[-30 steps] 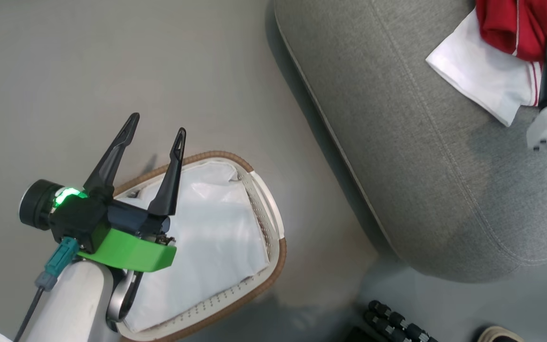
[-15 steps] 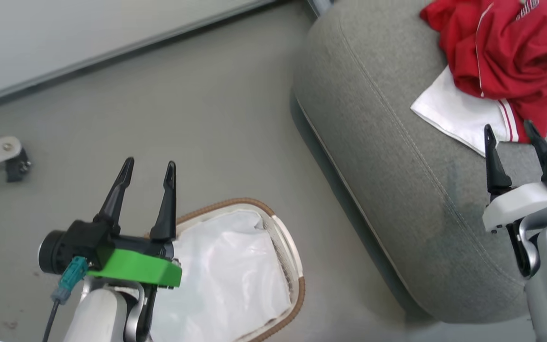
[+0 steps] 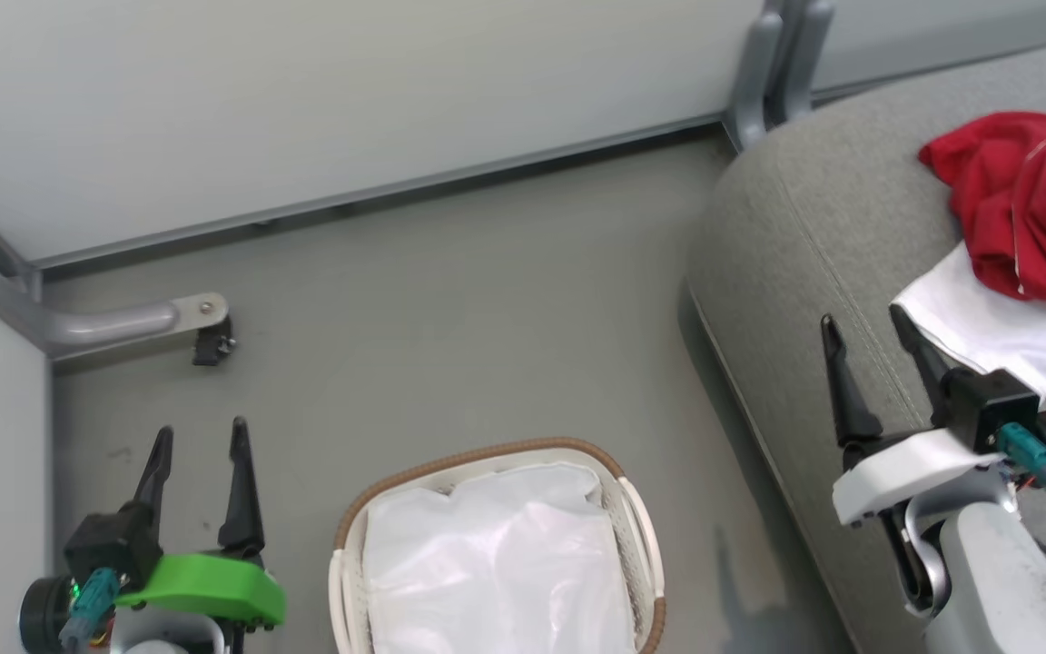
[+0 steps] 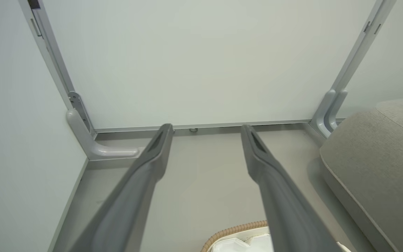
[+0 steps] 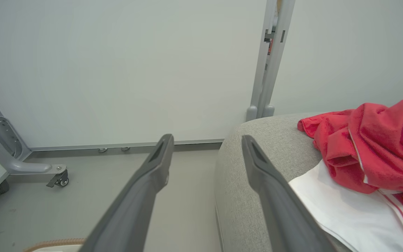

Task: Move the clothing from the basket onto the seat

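Red clothing (image 3: 1027, 204) with white trim is heaped on the grey seat (image 3: 786, 263) at the right, partly over a white cloth (image 3: 986, 331) with red stripes; the same red clothing (image 5: 373, 150) and white cloth (image 5: 348, 213) show in the right wrist view. The white basket (image 3: 487, 459) with its brown rim stands on the floor at the bottom middle, holding a glossy white liner sheet (image 3: 496, 563). My left gripper (image 3: 198, 438) is open, left of the basket, with nothing in it. Over the seat's edge, just left of the white cloth, my right gripper (image 3: 861, 320) is open and holds nothing.
White partition panels (image 3: 350, 100) close off the back and left. A grey panel foot with a caster (image 3: 137, 320) juts onto the floor at the left, and a grey post base (image 3: 773, 68) stands behind the seat. Bare grey floor (image 3: 468, 309) lies between basket and wall.
The head camera has tilted up, so basket and seat sit lower in the picture and the wall has come into it. Both grippers have drawn back, open and with nothing in them.
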Motion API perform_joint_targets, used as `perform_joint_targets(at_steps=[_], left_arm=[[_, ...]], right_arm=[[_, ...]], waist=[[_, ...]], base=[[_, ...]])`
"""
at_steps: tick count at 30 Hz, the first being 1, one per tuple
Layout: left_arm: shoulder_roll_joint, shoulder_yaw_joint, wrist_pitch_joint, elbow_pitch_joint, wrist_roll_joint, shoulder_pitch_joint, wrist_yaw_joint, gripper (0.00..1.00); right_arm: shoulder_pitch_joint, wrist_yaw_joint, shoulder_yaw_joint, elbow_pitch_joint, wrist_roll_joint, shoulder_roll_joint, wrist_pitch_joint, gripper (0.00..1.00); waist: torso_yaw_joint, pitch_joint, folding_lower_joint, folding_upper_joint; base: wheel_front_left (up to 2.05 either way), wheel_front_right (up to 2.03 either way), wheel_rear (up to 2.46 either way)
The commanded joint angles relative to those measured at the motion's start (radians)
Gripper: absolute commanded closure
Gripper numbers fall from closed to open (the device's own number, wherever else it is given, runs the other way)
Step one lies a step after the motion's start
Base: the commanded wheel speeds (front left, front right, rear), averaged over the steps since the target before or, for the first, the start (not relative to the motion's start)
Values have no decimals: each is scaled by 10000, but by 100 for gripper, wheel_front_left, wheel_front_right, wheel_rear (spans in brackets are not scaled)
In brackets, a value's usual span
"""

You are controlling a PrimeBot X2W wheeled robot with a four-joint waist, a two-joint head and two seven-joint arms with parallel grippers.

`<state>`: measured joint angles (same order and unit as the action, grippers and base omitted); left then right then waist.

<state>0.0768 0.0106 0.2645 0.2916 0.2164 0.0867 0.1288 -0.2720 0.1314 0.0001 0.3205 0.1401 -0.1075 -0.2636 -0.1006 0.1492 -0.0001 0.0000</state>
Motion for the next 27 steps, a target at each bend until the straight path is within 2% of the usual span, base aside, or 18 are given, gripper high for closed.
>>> perform_joint_targets(at_steps=[1, 10, 21, 22, 27], left_arm=[[-42, 175, -6, 134, -180, -259, 30, 0], [-176, 1028, -6, 640, -455, -583, 31, 0], [-247, 798, -6, 553, 195, -1412, 31, 0], [-249, 745, -6, 537, 230, -1459, 31, 100], [-326, 815, -146, 858, 588, -1286, -1, 100]], right_arm=[[294, -14, 15, -28, -4, 44, -16, 0], [955, -14, 364, -96, 39, 455, -16, 0], [2002, -14, 541, -23, 526, 542, -16, 0], [2046, -14, 557, -63, 564, 543, -16, 100], [2043, 0, 503, 181, 908, 623, 99, 100]], waist=[[793, -807, 1, 0], [991, -1179, 1, 0], [1088, -1483, 1, 0], [1092, -1478, 1, 0], [1089, -1485, 1, 0]], base=[[0, 0, 0], [0, 0, 0], [0, 0, 0], [0, 0, 0], [0, 0, 0]])
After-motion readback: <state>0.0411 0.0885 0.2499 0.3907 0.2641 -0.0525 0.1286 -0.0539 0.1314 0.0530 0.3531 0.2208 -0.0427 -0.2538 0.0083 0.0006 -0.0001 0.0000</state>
